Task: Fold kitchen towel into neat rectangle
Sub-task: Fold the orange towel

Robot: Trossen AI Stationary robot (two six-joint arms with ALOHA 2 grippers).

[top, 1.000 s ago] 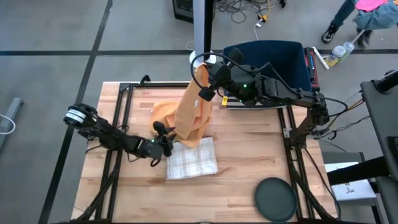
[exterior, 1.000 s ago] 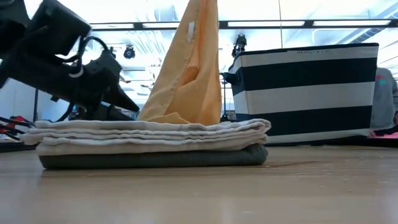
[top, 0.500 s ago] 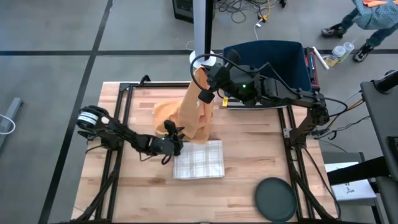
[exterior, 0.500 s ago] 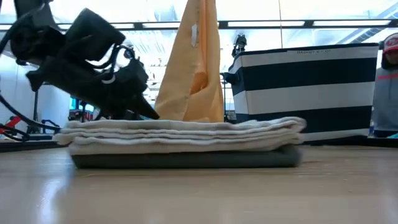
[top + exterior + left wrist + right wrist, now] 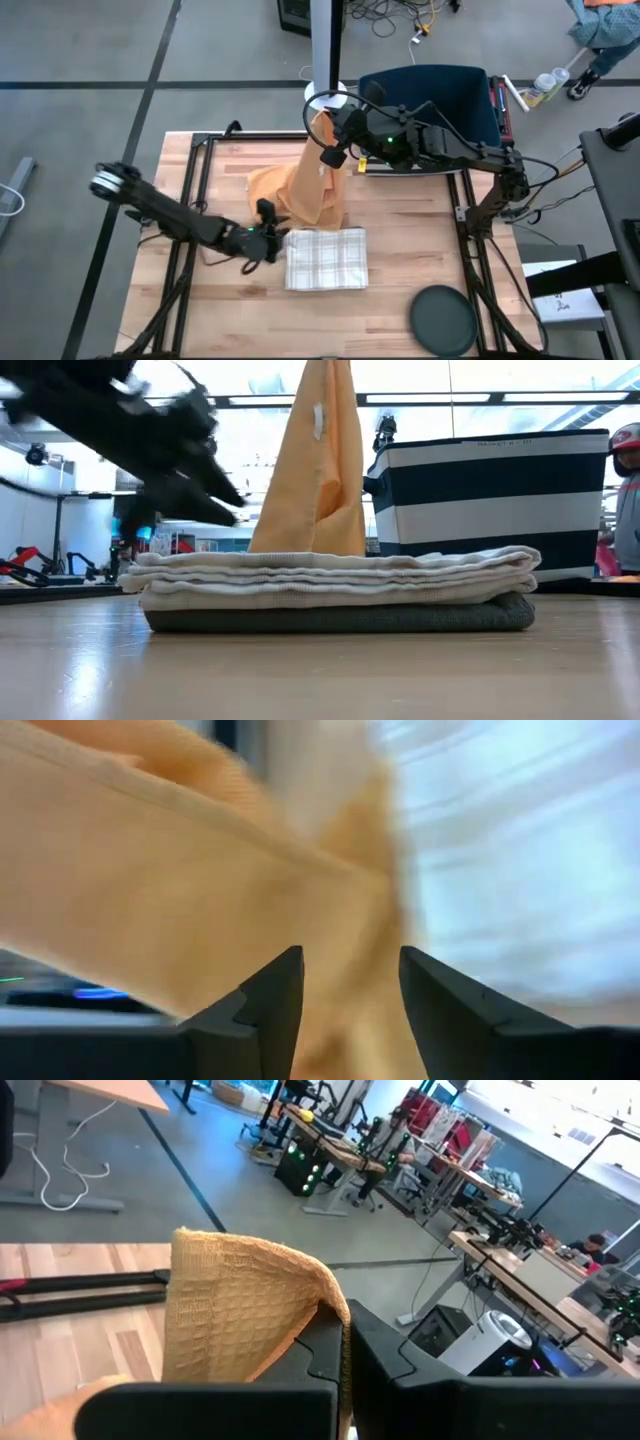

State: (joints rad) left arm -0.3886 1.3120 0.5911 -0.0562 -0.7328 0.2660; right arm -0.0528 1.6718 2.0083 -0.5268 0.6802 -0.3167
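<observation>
An orange kitchen towel [image 5: 310,180] hangs over the table's middle from my right gripper [image 5: 330,135], which is shut on its top. The low view shows the towel [image 5: 315,470] behind a folded stack [image 5: 330,585]: checked cream towels [image 5: 327,258] lying flat on a grey one. My left gripper [image 5: 273,238] stands open just left of this stack, raised off the table. In the left wrist view the orange cloth [image 5: 200,870] fills the space beyond the gripper [image 5: 350,955], with nothing pinched between its fingers. My right gripper pinches the orange towel's top edge at a folded-over corner [image 5: 325,1310] between its two fingers, which come in roughly level from the table's far right. The towel hangs below the fingers, and its lower end [image 5: 268,188] lies bunched on the table.
A dark-and-white striped basket [image 5: 490,500] stands at the far right of the table [image 5: 430,90]. A dark round plate [image 5: 443,320] lies near the front right corner. A person [image 5: 627,490] stands in the room beyond the table's right side.
My left gripper went toward the table's right against the folded stack's left edge, then rose and drew back a little. The stack has slid along the table toward the right, staying folded. The orange towel's hanging part has swung slightly; my right gripper has kept its place.
</observation>
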